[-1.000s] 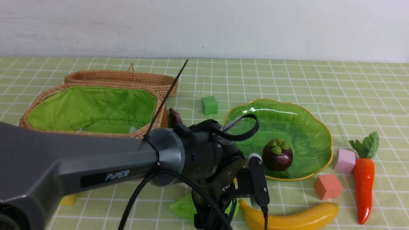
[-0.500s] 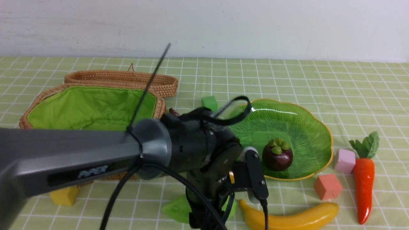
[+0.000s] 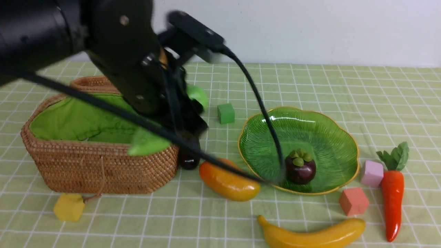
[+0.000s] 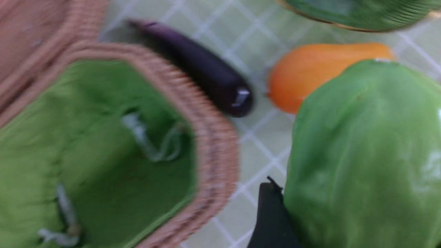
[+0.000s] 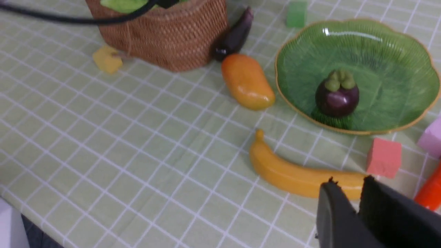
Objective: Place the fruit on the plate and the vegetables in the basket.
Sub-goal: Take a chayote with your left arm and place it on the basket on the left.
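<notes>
My left gripper (image 3: pixel 174 119) is shut on the light green gourd (image 3: pixel 148 143) and holds it in the air over the right rim of the wicker basket (image 3: pixel 96 165). In the left wrist view the gourd (image 4: pixel 365 155) fills the jaws beside one black finger (image 4: pixel 272 217), with the basket's green lining (image 4: pixel 86 155) below. The eggplant (image 3: pixel 188 156) leans against the basket's right side, and the mango (image 3: pixel 229 181) lies beside it. The mangosteen (image 3: pixel 299 167) sits in the green plate (image 3: pixel 310 120). The banana (image 3: pixel 310 234) and carrot (image 3: pixel 392 203) lie on the table. My right gripper (image 5: pixel 348 186) is partly open and empty above the banana (image 5: pixel 293 174).
The flat woven lid (image 3: pixel 93 82) lies behind the basket. Small cubes are scattered around: green (image 3: pixel 225 113) left of the plate, pink (image 3: pixel 372 173) and red (image 3: pixel 353 201) at its right, yellow (image 3: pixel 69 206) in front of the basket. The left arm's cable hangs across the plate.
My left arm has lifted the gourd from the table's front and carried it up and back to the basket's right rim. The mango and eggplant are now uncovered.
</notes>
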